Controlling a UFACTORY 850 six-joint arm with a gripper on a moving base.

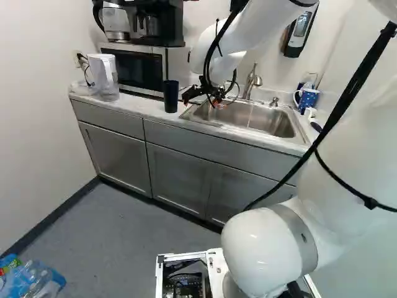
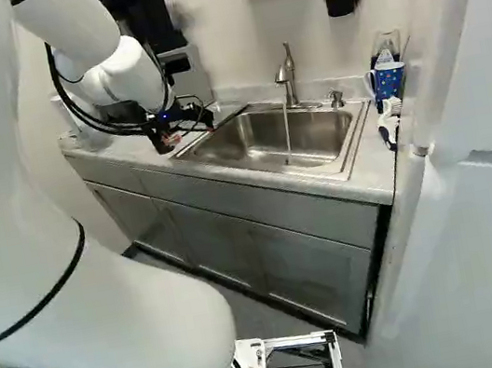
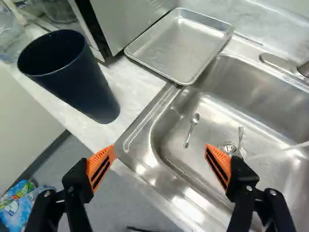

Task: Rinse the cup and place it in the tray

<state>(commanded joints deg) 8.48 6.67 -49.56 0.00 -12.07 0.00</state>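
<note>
Pale stone-look desk [image 1: 139,106] runs above grey cabinets [image 1: 176,171] from the white wall to the far end. At the left of the left base view comes a clear pitcher [image 1: 105,76], then the microwave [image 1: 141,67] with a coffee maker [image 1: 155,22] on top. Next is the dark cup [image 1: 170,95], upright near the desk's front edge, outside the sink. Just right of it come the fingers [image 3: 100,167], spread wide and holding nothing; the cup stands ahead and off to one side of them. Beyond lies the metal tray [image 3: 178,47], by the microwave and reaching the sink's rim. Then the sink [image 2: 238,147], with water [image 2: 287,130] running from the faucet [image 2: 286,73], and a patterned blue mug [image 2: 387,80] past it.

Judging from this, the job is at the pick-up, rinsing still to do. The next move calls for lining the open fingers up around the cup, closing on its sides, then carrying it under the water.
</note>
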